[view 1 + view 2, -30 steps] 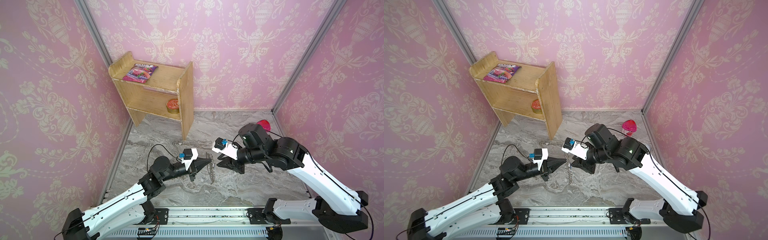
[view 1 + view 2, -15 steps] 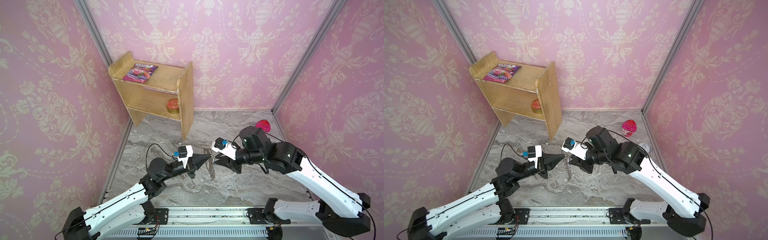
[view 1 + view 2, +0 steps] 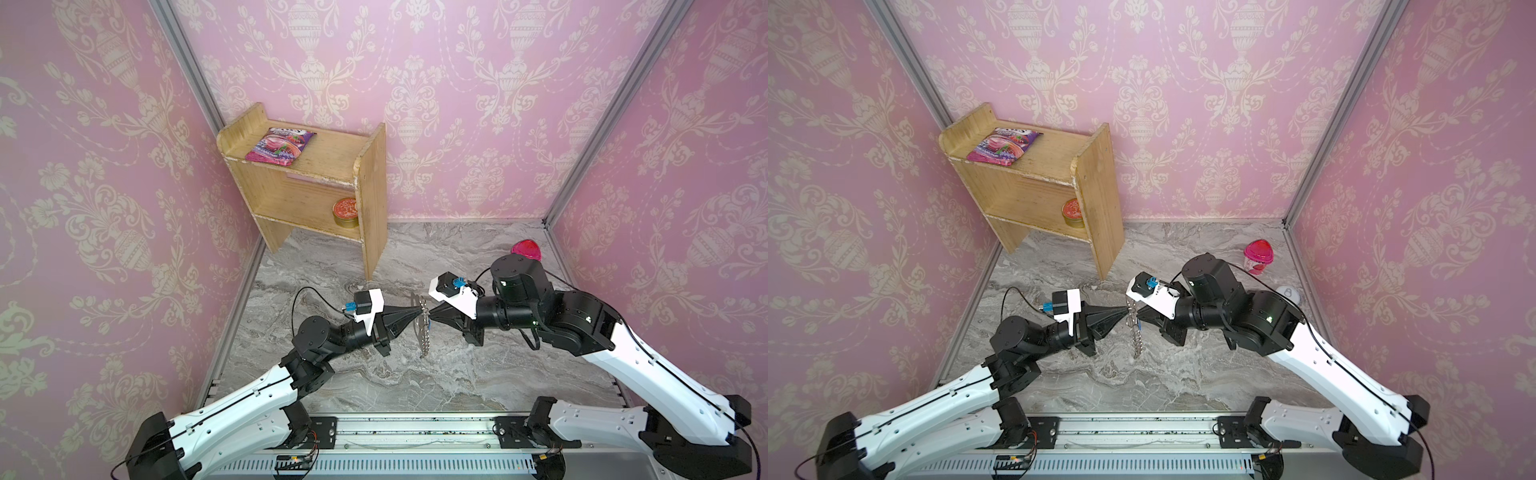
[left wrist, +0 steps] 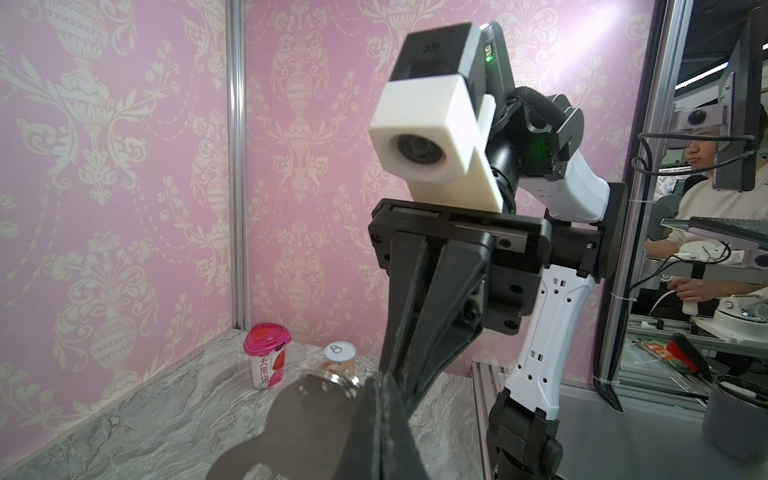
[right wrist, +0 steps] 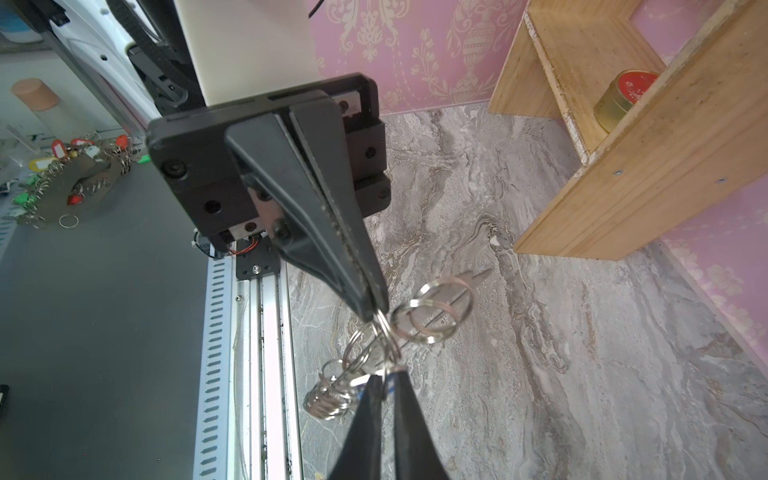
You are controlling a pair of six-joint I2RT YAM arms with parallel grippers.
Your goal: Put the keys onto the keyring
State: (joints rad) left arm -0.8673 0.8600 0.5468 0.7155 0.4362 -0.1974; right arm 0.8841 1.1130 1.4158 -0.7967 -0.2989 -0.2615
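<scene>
The keyring hangs edge-on above the marble floor in both top views, its small rings dangling in a row. My left gripper is shut on its upper end. In the left wrist view the grey plate and its rings sit against my left gripper. My right gripper meets it tip to tip from the opposite side. In the right wrist view my right gripper is shut, and a blue and silver sliver of the keys shows between its fingers beside the rings.
A wooden shelf stands at the back left with a snack packet on top and a red-lidded tin inside. A pink-lidded cup and a small can stand at the back right. A metal rail runs along the front.
My right gripper has moved a little left onto the hanging keyring and shut. My left gripper has kept its hold, shifting only slightly.
</scene>
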